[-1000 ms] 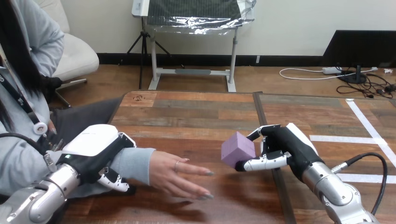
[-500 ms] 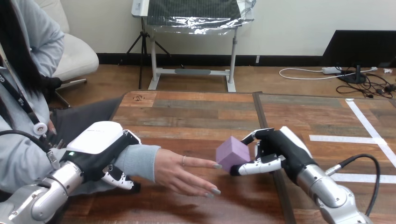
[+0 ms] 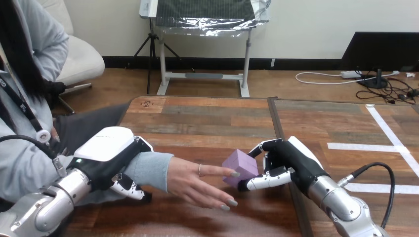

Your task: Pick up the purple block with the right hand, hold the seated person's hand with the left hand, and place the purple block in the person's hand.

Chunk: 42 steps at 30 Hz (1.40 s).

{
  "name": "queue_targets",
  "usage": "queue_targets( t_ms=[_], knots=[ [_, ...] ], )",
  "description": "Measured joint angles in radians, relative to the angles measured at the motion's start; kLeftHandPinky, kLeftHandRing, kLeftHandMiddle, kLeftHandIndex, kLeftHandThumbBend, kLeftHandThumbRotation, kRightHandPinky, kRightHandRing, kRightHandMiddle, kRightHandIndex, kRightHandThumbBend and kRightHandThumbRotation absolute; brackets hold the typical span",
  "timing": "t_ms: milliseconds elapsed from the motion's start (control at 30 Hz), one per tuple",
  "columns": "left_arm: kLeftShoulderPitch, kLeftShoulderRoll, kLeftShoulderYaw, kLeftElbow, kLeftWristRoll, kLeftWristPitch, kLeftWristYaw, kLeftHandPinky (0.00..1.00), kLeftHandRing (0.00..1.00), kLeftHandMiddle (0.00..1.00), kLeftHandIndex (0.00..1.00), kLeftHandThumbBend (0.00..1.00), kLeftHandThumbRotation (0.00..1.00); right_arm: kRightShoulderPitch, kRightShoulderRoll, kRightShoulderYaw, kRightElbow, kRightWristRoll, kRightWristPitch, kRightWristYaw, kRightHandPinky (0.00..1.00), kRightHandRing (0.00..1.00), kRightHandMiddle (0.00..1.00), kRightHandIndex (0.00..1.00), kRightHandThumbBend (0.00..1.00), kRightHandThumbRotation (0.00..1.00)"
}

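The right hand [image 3: 284, 167] holds the purple block [image 3: 239, 167] pinched between its thumb below and its curled fingers [image 3: 262, 146] above. The block sits tilted at the tips of those fingers, on the side of the hand that faces the person, and looks clear of the wooden table [image 3: 207, 118]. Just beyond the block from the right hand, the person's hand [image 3: 197, 181] reaches out flat with its fingers straight. 1 of its fingertips lies against the block's near face, while the others point past the block's lower edge. The left hand [image 3: 111, 155] rests over the person's grey-sleeved forearm [image 3: 148, 170], just behind the wrist, with its fingers [image 3: 126, 187] curled under the sleeve so that it clasps the forearm. The 2 robot hands are well apart, with the person's hand between them.
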Motion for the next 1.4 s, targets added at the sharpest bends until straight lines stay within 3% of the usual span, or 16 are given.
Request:
queue_targets(
  t_ms=[733, 1400],
  knots=[
    [0.000, -0.010, 0.000, -0.013, 0.000, 0.007, -0.009, 0.20, 0.25, 0.31, 0.32, 0.85, 0.00, -0.001, 0.013, 0.023, -0.035, -0.010, 0.007, 0.027, 0.02, 0.07, 0.11, 0.08, 0.54, 0.00],
    [-0.001, -0.021, 0.000, -0.012, 0.000, 0.007, -0.009, 0.18, 0.24, 0.30, 0.31, 0.87, 0.00, 0.001, 0.029, 0.050, -0.185, -0.012, 0.044, 0.066, 0.02, 0.07, 0.11, 0.09, 0.54, 0.00]
  ],
)
